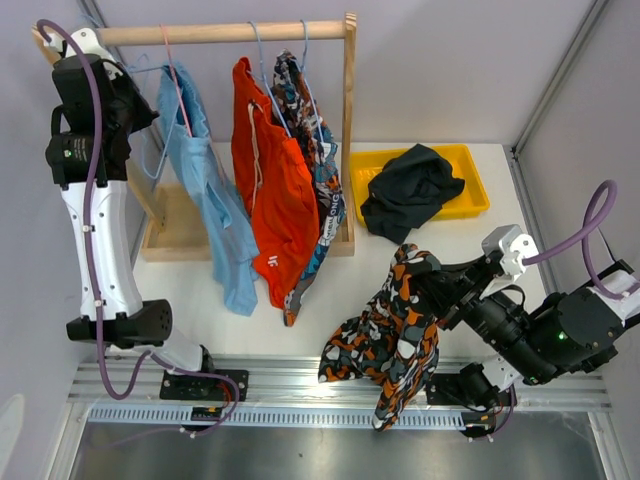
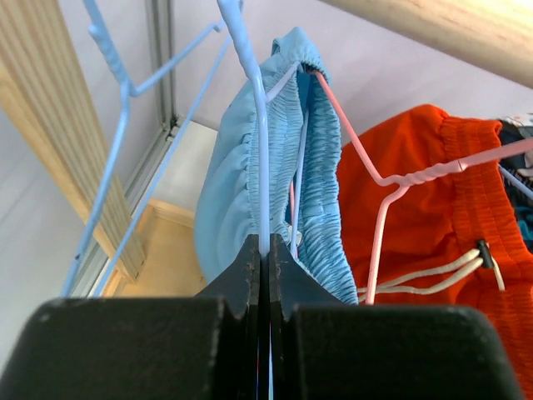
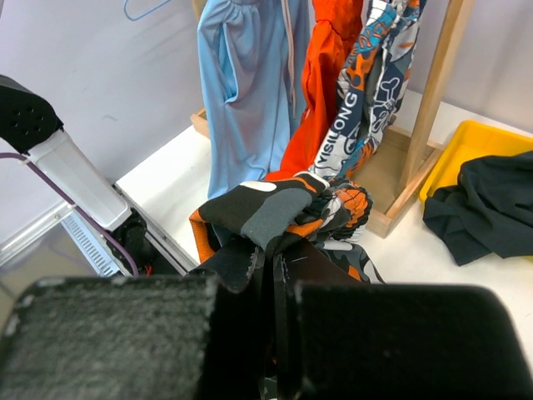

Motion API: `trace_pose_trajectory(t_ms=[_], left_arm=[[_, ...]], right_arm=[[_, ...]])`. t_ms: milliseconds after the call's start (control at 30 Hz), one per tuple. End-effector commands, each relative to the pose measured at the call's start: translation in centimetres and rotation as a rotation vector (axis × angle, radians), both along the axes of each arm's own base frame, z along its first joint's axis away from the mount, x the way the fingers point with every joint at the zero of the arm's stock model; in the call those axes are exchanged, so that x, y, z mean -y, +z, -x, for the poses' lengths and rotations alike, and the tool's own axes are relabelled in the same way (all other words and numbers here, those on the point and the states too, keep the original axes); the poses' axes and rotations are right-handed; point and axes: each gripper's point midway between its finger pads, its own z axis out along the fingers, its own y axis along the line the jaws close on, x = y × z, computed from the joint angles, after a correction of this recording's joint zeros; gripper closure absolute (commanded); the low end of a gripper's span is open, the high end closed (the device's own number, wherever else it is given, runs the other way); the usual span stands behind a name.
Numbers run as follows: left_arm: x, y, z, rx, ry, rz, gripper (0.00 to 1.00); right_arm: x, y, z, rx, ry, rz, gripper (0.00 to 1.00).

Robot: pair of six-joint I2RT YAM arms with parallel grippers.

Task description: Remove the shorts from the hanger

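Light blue shorts (image 1: pixel 210 190), plain orange shorts (image 1: pixel 275 195) and blue-orange-white print shorts (image 1: pixel 318 165) hang on wire hangers from a wooden rail (image 1: pixel 230 33). My left gripper (image 2: pixel 265 250) is shut on a light blue wire hanger (image 2: pixel 254 108) just left of the light blue shorts (image 2: pixel 241 167). My right gripper (image 3: pixel 275 254) is shut on the camouflage shorts (image 3: pixel 283 208), which dangle over the table's near edge (image 1: pixel 395 330). The dark navy shorts (image 1: pixel 410 190) lie in a yellow tray (image 1: pixel 470 165).
The rack's wooden base tray (image 1: pixel 185 235) and right post (image 1: pixel 348 120) stand at the back. A metal rail (image 1: pixel 300 385) runs along the near edge. Walls close in left and right.
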Motion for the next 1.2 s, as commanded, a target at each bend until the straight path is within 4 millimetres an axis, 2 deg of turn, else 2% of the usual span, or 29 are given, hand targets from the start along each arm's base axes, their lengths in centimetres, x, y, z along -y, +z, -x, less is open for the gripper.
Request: trace_pose_trajectory(t_ms=[0,67,100,167,200,267,300,333,367,500,633,800,867,967,1167], left_arm=[[0.3,2.7,0.0,0.085,-0.045,-0.024,1.00],[1.7,3.2,0.3,0.105,-0.112,0.002,1.00],[2.1,4.3,1.3,0.137,-0.124,0.010,1.00],[3.1,4.6,2.2,0.154,-0.165,0.035,1.00],[3.6,6.0,4.1,0.194,-0.176,0.050,1.00],[4.0,5.0,5.2,0.178,-0.184,0.079,1.00],[4.4,5.1,6.7,0.192,-0.196,0.082,1.00],[4.5,5.1,7.3,0.197,-0.196,0.084,1.00],[4.6,4.2,7.6,0.174,-0.199,0.089,1.00],[4.9,3.9,9.9,0.155,-0.207,0.076,1.00],[3.8,3.6,11.1,0.153,-0.157,0.029,1.00],[2.6,3.2,10.7,0.131,-0.097,0.001,1.00],[2.0,2.5,9.9,0.101,-0.074,-0.004,1.00],[1.1,2.7,9.0,0.089,-0.037,-0.032,1.00],[0.3,4.6,7.7,0.126,-0.010,-0.069,1.00]], right_arm=[[0.7,0.1,-0.7,-0.036,-0.034,-0.043,1.00],[0.6,-0.1,-0.7,-0.031,-0.031,-0.037,1.00],[0.6,-0.3,-0.7,-0.029,-0.032,-0.035,1.00],[0.6,-0.5,-1.1,-0.025,-0.046,-0.030,1.00],[0.6,-0.5,-1.1,-0.023,-0.042,-0.029,1.00],[0.7,-0.4,-1.3,-0.023,-0.046,-0.034,1.00],[0.6,-0.3,-1.3,-0.022,-0.045,-0.035,1.00],[0.7,-0.1,-1.4,-0.025,-0.046,-0.040,1.00],[0.8,0.0,-1.5,-0.025,-0.050,-0.042,1.00],[1.1,0.0,-1.7,-0.021,-0.056,-0.034,1.00],[1.1,-0.2,-1.7,-0.040,-0.053,-0.050,1.00],[0.9,-0.5,-1.6,-0.042,-0.054,-0.040,1.00],[1.1,-0.5,-1.7,-0.044,-0.057,-0.040,1.00],[1.3,-0.7,-1.8,-0.050,-0.059,-0.040,1.00],[1.6,-1.2,-2.0,-0.052,-0.065,-0.039,1.00]])
